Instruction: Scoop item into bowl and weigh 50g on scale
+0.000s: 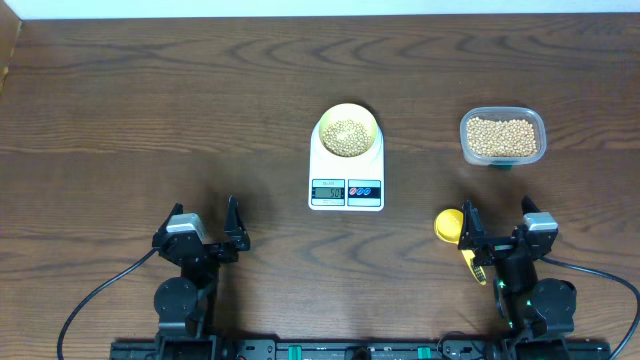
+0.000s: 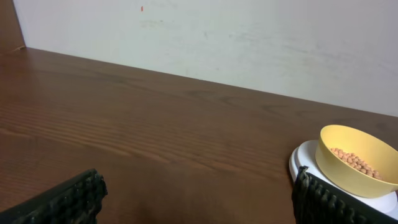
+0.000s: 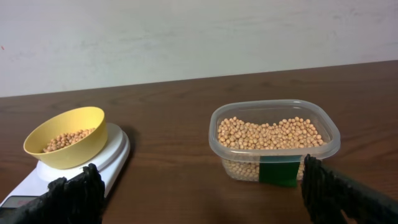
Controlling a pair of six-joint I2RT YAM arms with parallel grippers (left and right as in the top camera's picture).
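Scooping looks done: beans (image 1: 346, 135) lie in the bowl (image 1: 348, 114) on the scale (image 1: 322, 168), reading illegible; left claw (image 1: 205, 216) and right claw (image 1: 497, 218) gape empty.

Dark brown wood-grain bench (image 1: 150, 110) spans the overhead view, meeting a plain off-white, faintly scuffed wall (image 2: 249, 43) along its 12 o'clock edge, tiny red mark (image 2: 142, 9) high toward 11 o'clock in the left wrist view, light soft and even.

Soft, even light right across; the dark desk (image 1: 150, 100) carries a faint sheen and weak, blurry shadows. Overhead is crisp. On the right tool (image 3: 200, 171), the close fingers (image 3: 74, 196) go slightly soft.
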